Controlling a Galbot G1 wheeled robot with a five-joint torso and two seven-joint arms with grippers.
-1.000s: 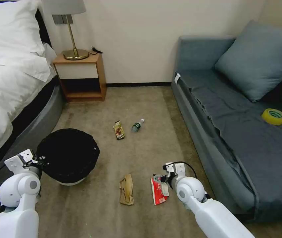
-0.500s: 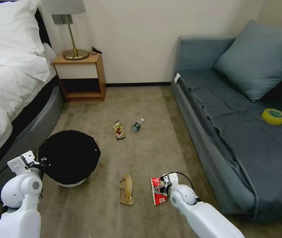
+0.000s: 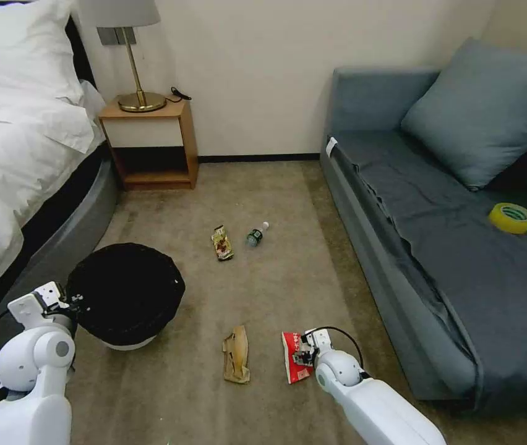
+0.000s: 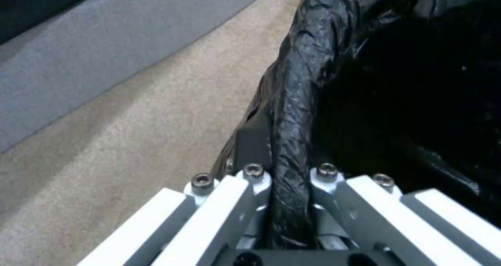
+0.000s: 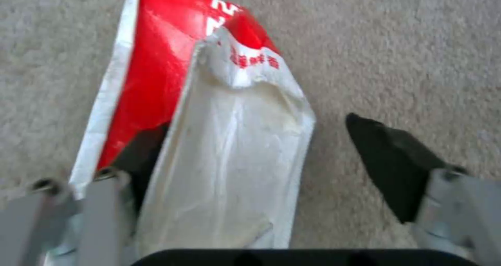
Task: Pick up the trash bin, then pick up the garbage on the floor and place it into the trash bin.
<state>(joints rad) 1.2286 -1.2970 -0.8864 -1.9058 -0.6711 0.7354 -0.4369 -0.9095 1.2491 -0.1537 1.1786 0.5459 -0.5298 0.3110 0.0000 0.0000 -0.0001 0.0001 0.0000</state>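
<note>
Change since a second ago: right arm lowered and drawn in over the red-white wrapper; left arm and bin shifted only slightly, same grip.
Left gripper [image 4: 289, 180]: clamped on the bag-covered rim of the trash bin [image 3: 124, 293], one finger outside the rim, one inside; rim fold of black plastic pinched between them.
Trash bin: on the carpet [image 3: 288, 290] beside the bed base [image 3: 59, 247], just ahead of the left arm; whether its foot is lifted off the floor cannot be told.
Brown paper [image 3: 237, 353]: lying flat between bin and right arm, untouched.
Snack wrapper [image 3: 222, 242] and green bottle [image 3: 255, 235]: farther out on the carpet, near each other, well apart from both arms.
Red-white wrapper [image 5: 209, 133]: flat on the floor under the right gripper [image 5: 261, 152].
Right gripper: spread wide, one finger over the wrapper's red edge, the other on bare carpet beside its white flap; nothing gripped yet.
Yellow tape roll [image 3: 511, 217]: on the sofa [image 3: 437, 247], not part of the litter.
Step in hand: bin secured, first piece of garbage being approached for a pinch.
Next move calls for: pressing down to carpet level, closing across the thin wrapper so the film bunches between the fingers, then lifting and carrying leftward over the bin mouth.
Risk: flat film may slide away instead of being caught.
</note>
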